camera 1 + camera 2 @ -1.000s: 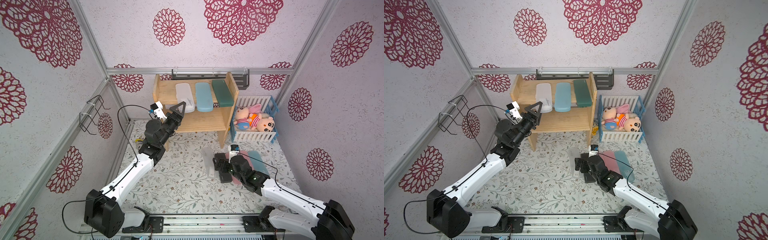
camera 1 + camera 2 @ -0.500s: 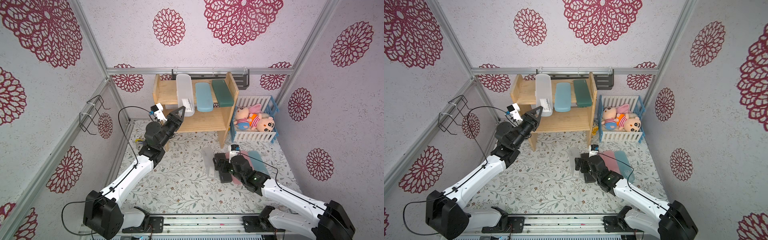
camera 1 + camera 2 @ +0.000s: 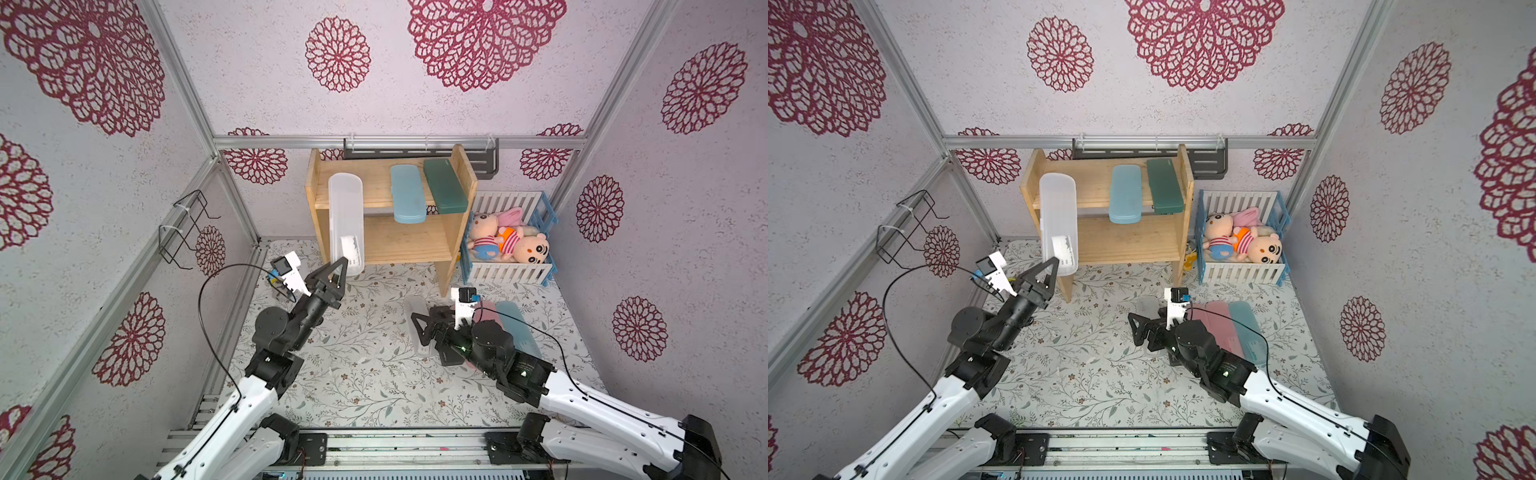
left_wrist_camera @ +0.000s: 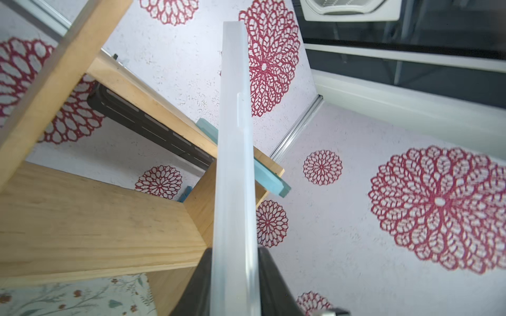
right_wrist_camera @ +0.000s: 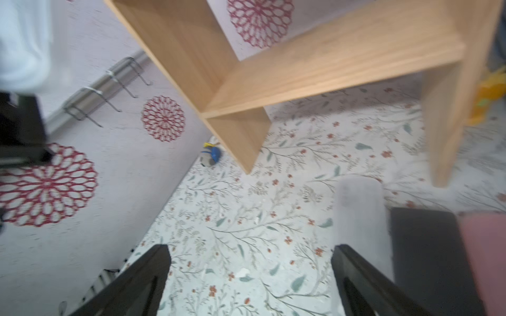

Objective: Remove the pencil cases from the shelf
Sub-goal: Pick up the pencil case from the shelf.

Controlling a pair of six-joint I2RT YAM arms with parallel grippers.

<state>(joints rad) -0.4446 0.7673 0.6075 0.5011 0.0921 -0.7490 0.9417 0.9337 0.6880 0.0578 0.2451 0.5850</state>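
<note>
My left gripper [image 3: 341,268] [image 3: 1054,268] [image 4: 234,276] is shut on the lower end of a frosted white pencil case [image 3: 345,216] [image 3: 1058,220] [image 4: 235,177]. The case stands on end in front of the left part of the wooden shelf [image 3: 409,245] [image 3: 1129,243]. A light blue case [image 3: 408,194] [image 3: 1124,194] and a dark green case [image 3: 444,187] [image 3: 1165,188] lie on the top tier. My right gripper [image 3: 426,326] [image 3: 1142,328] [image 5: 250,247] is open well above the floor. Below it lie a frosted white case [image 5: 361,219], a black case [image 5: 427,260] and a pink case [image 3: 1219,320].
Another light blue case [image 3: 515,328] lies on the floor to the right of the pink one. A white-and-blue crate [image 3: 509,272] with plush toys stands right of the shelf. A dark rack [image 3: 484,160] hangs behind it. A wire rack [image 3: 183,228] juts from the left wall.
My left gripper closed on the frosted white case that lay on the top tier, tipped it upright and drew it forward and down. The right arm has risen and shifted sideways.
</note>
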